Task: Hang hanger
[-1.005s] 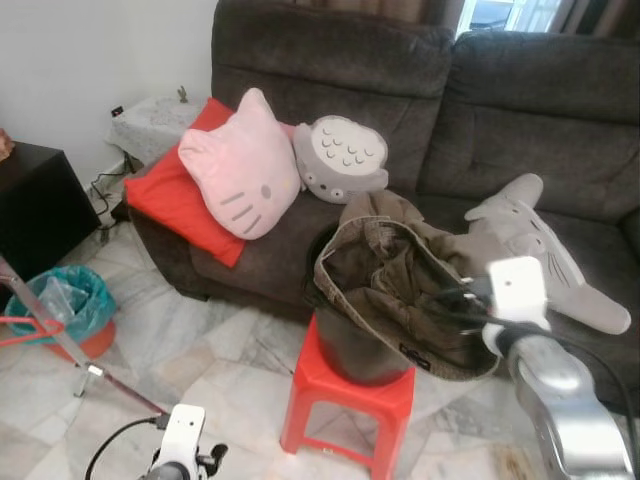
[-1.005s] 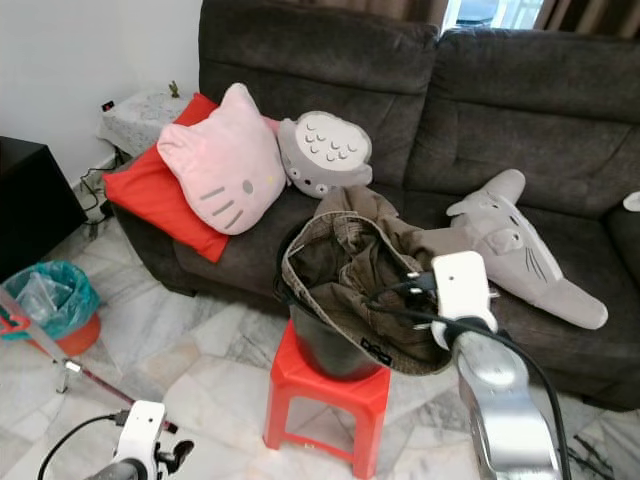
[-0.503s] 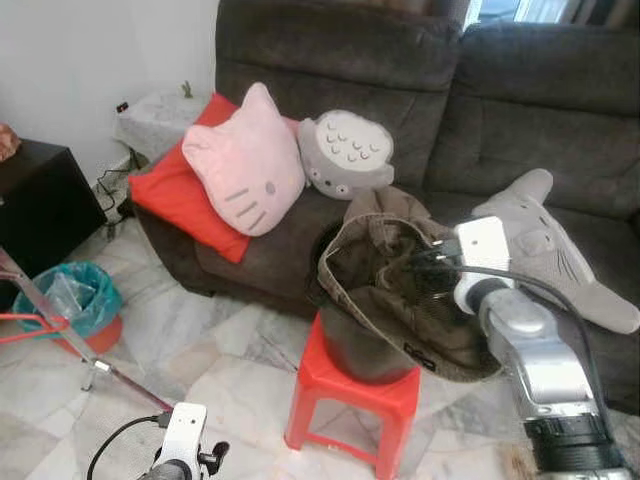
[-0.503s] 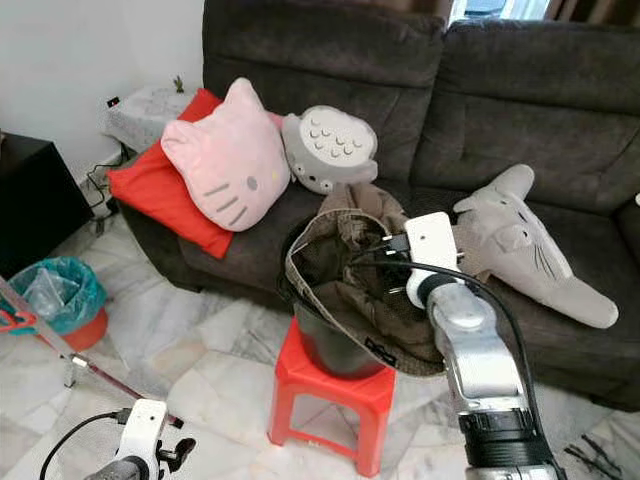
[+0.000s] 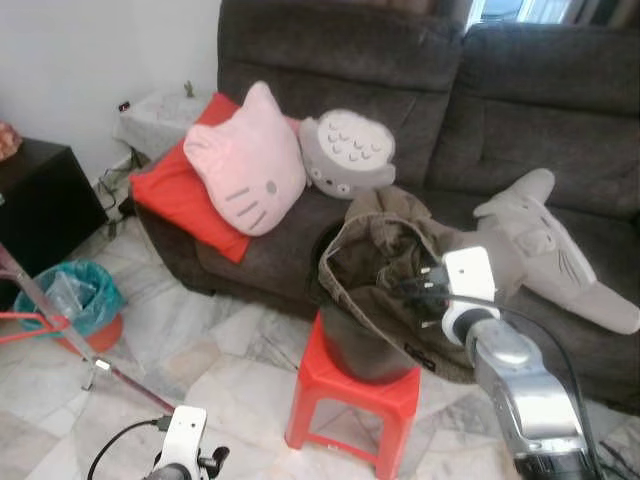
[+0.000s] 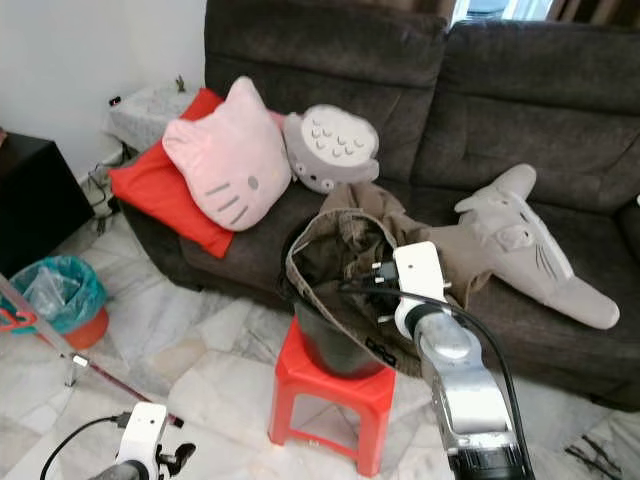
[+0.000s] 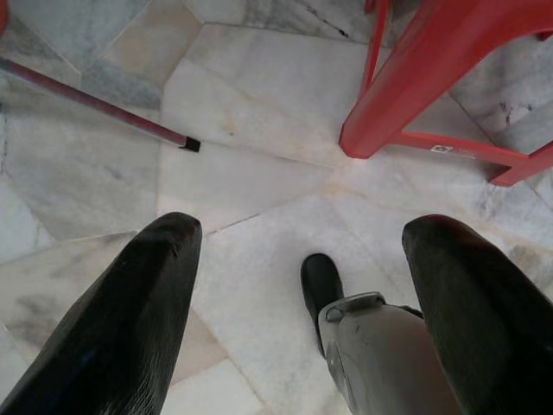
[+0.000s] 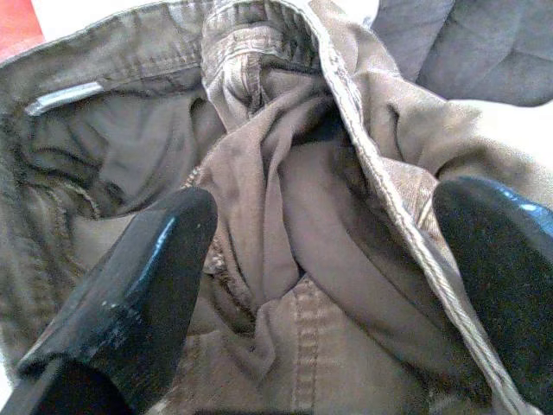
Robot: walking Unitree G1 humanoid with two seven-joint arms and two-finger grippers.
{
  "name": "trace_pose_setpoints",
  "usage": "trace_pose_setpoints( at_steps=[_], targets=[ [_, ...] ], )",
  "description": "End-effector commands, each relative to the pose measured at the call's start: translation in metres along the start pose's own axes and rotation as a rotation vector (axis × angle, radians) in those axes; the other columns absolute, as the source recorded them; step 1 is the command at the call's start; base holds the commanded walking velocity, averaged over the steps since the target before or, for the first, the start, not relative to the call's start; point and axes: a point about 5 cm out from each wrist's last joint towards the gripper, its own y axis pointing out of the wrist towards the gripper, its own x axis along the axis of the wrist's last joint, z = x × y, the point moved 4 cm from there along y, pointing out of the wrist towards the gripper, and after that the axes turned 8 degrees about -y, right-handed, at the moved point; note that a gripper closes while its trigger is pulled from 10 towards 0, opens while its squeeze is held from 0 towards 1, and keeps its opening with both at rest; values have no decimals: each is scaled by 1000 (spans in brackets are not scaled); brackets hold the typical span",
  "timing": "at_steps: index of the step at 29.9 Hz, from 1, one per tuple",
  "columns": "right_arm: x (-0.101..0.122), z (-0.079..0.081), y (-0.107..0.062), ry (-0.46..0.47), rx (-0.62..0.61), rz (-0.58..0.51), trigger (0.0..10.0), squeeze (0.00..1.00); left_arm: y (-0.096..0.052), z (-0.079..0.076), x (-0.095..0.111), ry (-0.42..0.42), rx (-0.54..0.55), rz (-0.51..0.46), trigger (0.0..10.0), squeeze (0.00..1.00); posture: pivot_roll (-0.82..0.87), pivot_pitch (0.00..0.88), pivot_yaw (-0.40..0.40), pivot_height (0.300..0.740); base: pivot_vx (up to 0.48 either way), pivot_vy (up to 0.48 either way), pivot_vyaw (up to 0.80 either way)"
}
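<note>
Right claw (image 6: 368, 292): fingers spread wide, holding nothing, reaching into crumpled olive-brown trousers (image 5: 385, 262) draped over dark bucket (image 5: 355, 352) on red plastic stool (image 5: 352, 393), frame centre. Hanger: location cannot be told. Step: probably searching; next calls for locating it. Left claw (image 7: 302, 303): hanging open, empty.

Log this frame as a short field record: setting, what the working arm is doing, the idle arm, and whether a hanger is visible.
setting: dark grey fabric sofa on a marble floor, pink cat-face cushion lying on it
garment: crumpled olive-brown trousers draped over a dark bucket on a red plastic stool
right gripper: jaws open, poised over the trousers' waistband opening, holding nothing
left gripper: hangs low over the floor by the stool's legs, jaws open, idle
hanger: none can be made out
</note>
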Motion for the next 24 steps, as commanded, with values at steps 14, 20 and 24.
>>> trace_pose_setpoints(
  at_steps=[14, 20, 24],
  targets=[
    [12, -13, -3, 24, -66, -2, 10000, 0, 1, -3, 0, 9, -24, 10, 10000, 0, -15, 0, 0, 740, 0, 0, 0],
    [-1, -29, -3, 29, -122, 64, 10000, 0, 0, -1, -2, 5, -24, 17, 10000, 0, -17, 0, 2, 740, 0, 0, 0],
    [-10, -27, -3, 38, -115, 95, 10000, 0, 0, -2, -2, 3, -26, 18, 10000, 0, -15, 0, 2, 740, 0, 0, 0]
  ],
)
